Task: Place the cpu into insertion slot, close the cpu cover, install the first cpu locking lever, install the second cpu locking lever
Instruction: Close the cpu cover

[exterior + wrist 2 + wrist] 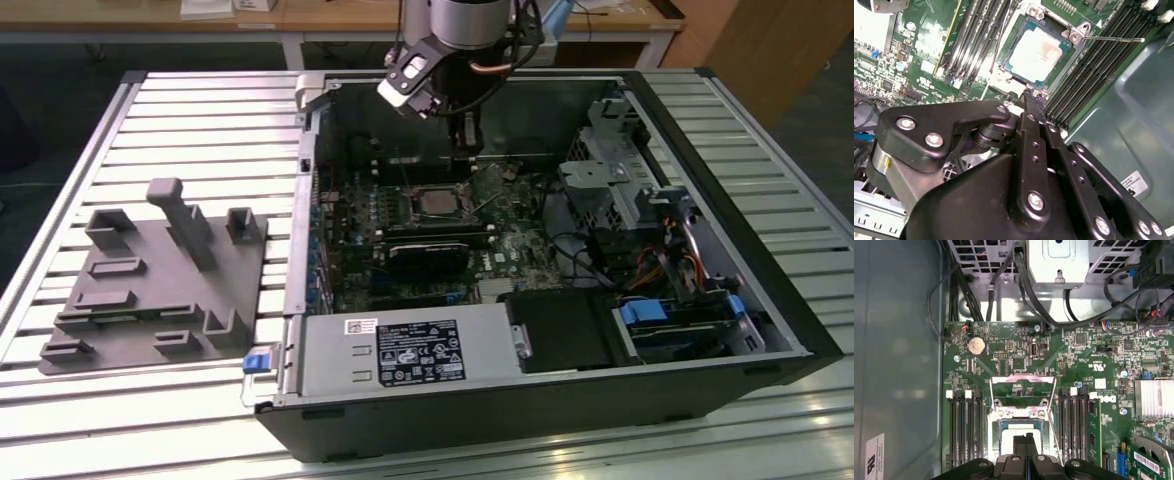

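Observation:
The cpu lies flat in the insertion slot on the green board, its pale metal face up; the exterior view has the cpu mid-case. The cpu cover, a silvery frame with a window, stands raised open on the socket's side away from my gripper. A thin locking lever sticks out sideways from one socket corner. My gripper hovers at the socket's edge, fingers pressed together with nothing between them. From the first wrist view the gripper overlaps the chip's near edge; in the exterior view the gripper points down just behind the socket.
Memory slots flank the socket on both sides. A black card lies in front of it, then the labelled power supply box. A drive cage and cables crowd the exterior view's right. A grey fixture plate sits outside the case.

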`<act>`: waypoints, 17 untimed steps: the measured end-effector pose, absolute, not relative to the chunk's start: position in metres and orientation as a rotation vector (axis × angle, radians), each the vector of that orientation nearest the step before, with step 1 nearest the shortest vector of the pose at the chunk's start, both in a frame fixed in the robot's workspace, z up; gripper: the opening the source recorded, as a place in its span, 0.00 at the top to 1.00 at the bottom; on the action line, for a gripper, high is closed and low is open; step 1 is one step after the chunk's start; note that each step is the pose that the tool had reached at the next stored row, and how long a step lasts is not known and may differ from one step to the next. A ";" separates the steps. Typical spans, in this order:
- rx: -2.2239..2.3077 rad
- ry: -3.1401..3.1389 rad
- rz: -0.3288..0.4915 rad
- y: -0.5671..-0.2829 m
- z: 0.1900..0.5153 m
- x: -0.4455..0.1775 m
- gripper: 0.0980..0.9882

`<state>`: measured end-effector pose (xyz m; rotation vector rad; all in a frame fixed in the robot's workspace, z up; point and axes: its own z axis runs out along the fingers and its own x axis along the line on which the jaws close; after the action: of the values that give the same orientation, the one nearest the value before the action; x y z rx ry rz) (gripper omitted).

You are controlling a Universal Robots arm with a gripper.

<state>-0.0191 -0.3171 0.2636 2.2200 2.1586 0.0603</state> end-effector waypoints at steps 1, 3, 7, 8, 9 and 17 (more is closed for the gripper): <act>2.220 2.159 0.060 -0.317 0.264 -0.018 0.99; 2.220 2.158 0.060 -0.317 0.264 -0.014 0.99; 2.220 2.158 0.060 -0.317 0.264 -0.002 0.99; 2.220 2.158 0.060 -0.317 0.264 0.002 0.99; 2.220 2.158 0.060 -0.317 0.264 0.005 0.99; 2.220 2.158 0.060 -0.317 0.264 0.033 0.99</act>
<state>0.0333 -0.3171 0.2637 2.2201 2.1584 0.0600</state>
